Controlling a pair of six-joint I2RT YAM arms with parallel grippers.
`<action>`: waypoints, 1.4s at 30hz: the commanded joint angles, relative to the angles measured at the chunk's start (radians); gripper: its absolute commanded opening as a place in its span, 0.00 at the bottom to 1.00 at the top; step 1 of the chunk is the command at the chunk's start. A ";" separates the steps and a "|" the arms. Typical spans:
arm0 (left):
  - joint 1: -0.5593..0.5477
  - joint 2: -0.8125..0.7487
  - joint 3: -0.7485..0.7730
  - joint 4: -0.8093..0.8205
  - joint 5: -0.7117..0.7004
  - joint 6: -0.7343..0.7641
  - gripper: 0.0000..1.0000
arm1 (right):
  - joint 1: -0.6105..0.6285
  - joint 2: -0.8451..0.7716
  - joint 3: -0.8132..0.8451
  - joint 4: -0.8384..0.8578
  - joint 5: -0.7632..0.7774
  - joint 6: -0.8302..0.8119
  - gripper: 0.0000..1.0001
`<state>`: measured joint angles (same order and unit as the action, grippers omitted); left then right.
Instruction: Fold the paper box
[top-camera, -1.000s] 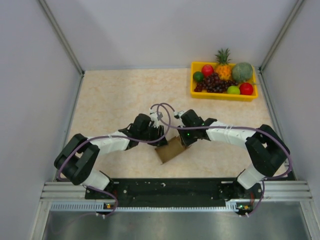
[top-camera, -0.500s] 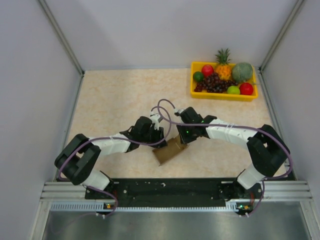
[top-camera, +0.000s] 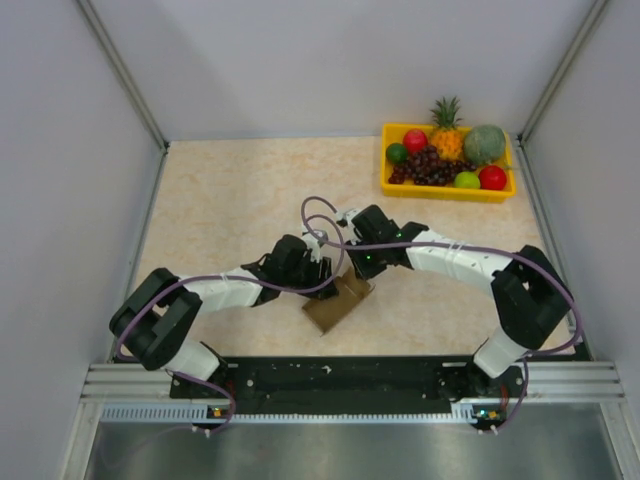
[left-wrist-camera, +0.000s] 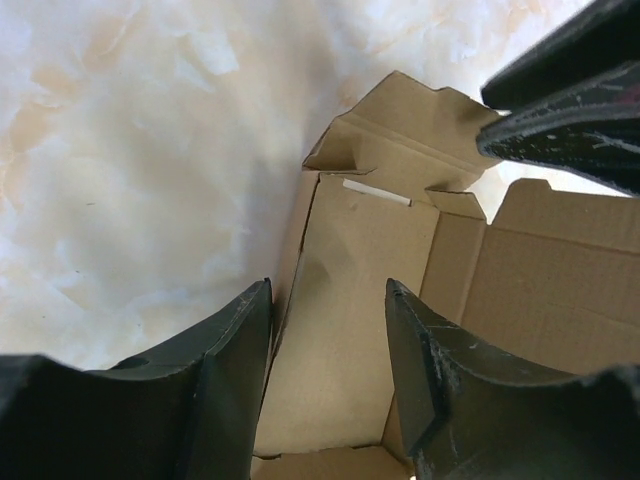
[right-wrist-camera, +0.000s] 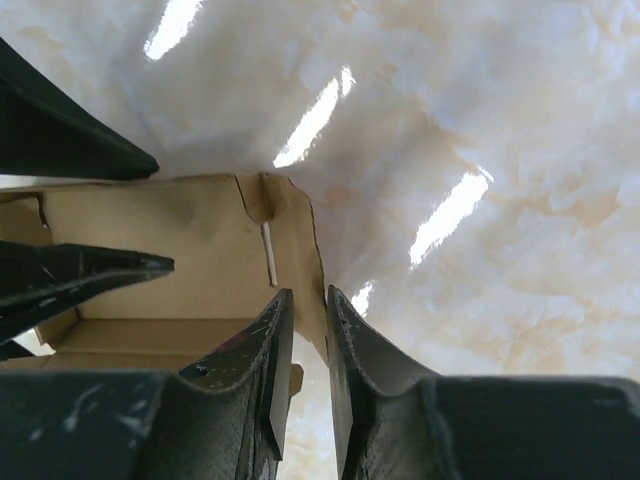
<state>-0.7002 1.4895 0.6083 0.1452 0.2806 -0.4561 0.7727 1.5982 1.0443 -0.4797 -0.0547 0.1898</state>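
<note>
The paper box (top-camera: 338, 301) is brown cardboard, partly folded, on the marble table between my two arms. In the left wrist view its inner floor (left-wrist-camera: 350, 330) and raised flaps (left-wrist-camera: 400, 130) fill the middle and right of the frame. My left gripper (left-wrist-camera: 328, 292) is open, its jaws straddling the box's left wall, one finger outside and one inside. My right gripper (right-wrist-camera: 305, 295) is shut on the box's thin side wall (right-wrist-camera: 300, 250), which stands between its fingertips. My left fingers (right-wrist-camera: 80, 275) show as dark wedges in the right wrist view.
A yellow fruit tray (top-camera: 385, 182) with pineapple, grapes, apples and a melon stands at the back right. Grey walls close in the left, right and far sides. The arm bases sit on a black rail (top-camera: 340, 375) at the near edge.
The right gripper has shifted a little left and away from the near edge. The right gripper has stayed on the box's wall.
</note>
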 joint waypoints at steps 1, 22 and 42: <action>-0.001 -0.034 0.010 -0.001 0.046 -0.039 0.54 | 0.013 0.045 0.095 0.032 -0.092 -0.163 0.21; -0.001 -0.183 -0.157 0.100 0.124 -0.194 0.67 | -0.204 -0.343 -0.010 -0.079 -0.134 0.367 0.68; -0.054 -0.216 -0.326 0.407 0.140 -0.440 0.69 | -0.044 -0.682 -0.332 -0.080 -0.226 0.638 0.74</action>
<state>-0.7162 1.3243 0.2989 0.4480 0.4557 -0.8452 0.6151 0.9802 0.7273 -0.5755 -0.2867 0.6964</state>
